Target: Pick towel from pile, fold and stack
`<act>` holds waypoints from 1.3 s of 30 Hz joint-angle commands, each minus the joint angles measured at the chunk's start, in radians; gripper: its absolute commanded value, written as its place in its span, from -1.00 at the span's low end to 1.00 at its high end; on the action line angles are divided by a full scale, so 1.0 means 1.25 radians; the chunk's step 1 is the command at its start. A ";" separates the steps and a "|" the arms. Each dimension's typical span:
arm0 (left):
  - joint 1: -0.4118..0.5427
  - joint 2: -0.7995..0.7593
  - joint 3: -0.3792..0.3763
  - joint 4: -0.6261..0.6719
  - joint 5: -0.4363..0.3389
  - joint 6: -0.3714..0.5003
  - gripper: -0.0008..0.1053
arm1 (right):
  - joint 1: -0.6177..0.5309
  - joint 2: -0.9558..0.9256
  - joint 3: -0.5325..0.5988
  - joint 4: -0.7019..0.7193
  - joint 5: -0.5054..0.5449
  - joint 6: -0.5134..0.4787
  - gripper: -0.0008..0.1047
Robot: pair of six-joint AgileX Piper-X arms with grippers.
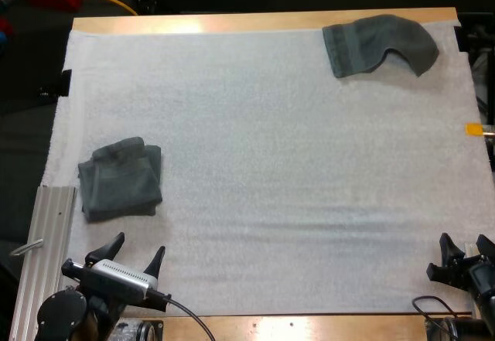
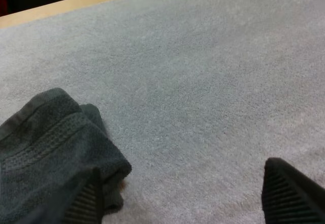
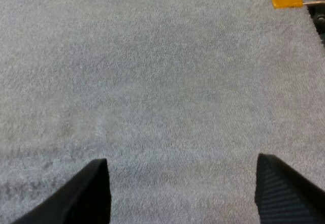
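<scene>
The crumpled towel (image 1: pixel 379 43) lies at the far right corner of the white mat (image 1: pixel 271 163), well apart from the folded towel (image 1: pixel 121 180) at the near left (probably the start of the stack). The left pincer (image 1: pixel 139 244) hovers just near of that folded piece, fingers apart and empty. The right pincer (image 1: pixel 465 242) sits at the bench's (image 1: pixel 232 22) near right edge, likewise spread and empty. The risk I see is a long reach pinching only one loose fold, so the towel drags bunched, or the left fingers snagging the folded one.
</scene>
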 commanded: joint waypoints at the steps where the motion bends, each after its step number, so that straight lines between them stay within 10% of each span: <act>1: -0.003 -0.107 -0.003 -0.015 0.010 0.000 0.19 | -0.001 -0.036 -0.005 -0.003 -0.002 0.001 0.14; 9: -0.003 -0.106 -0.003 -0.028 0.041 -0.031 0.19 | -0.001 -0.036 -0.005 -0.014 -0.002 0.003 0.14; 22: -0.003 -0.106 -0.005 -0.176 0.255 -0.147 0.19 | -0.001 -0.036 -0.005 -0.094 -0.058 0.036 0.14; 39: -0.003 -0.092 -0.005 -0.302 0.274 -0.292 0.19 | -0.001 0.045 -0.065 -0.150 -0.087 0.126 0.14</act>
